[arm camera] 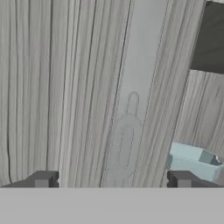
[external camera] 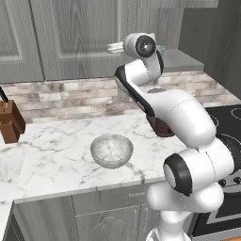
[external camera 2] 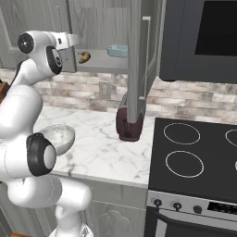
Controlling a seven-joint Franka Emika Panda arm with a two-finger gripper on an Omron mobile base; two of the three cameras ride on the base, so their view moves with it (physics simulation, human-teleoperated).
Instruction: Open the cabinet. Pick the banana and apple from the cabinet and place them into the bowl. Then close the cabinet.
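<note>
Pincer (arm camera: pixel 112 180): jaws wide, nothing between them, up at the open cabinet (external camera 2: pixel 137 60).
Banana (external camera 2: pixel 84 57): one, on the cabinet shelf just ahead of the pincer; long axis cannot be told.
Apple: cannot tell where.
Blue dish (arm camera: pixel 192 162): one, right of the pincer.
Bowl (external camera: pixel 111 150): one, on the desk (external camera: pixel 52 155) well below the pincer.

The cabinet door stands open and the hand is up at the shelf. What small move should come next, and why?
Probably ease the open hand toward the banana on the cabinet shelf: nothing is held, and the bowl is empty.
</note>
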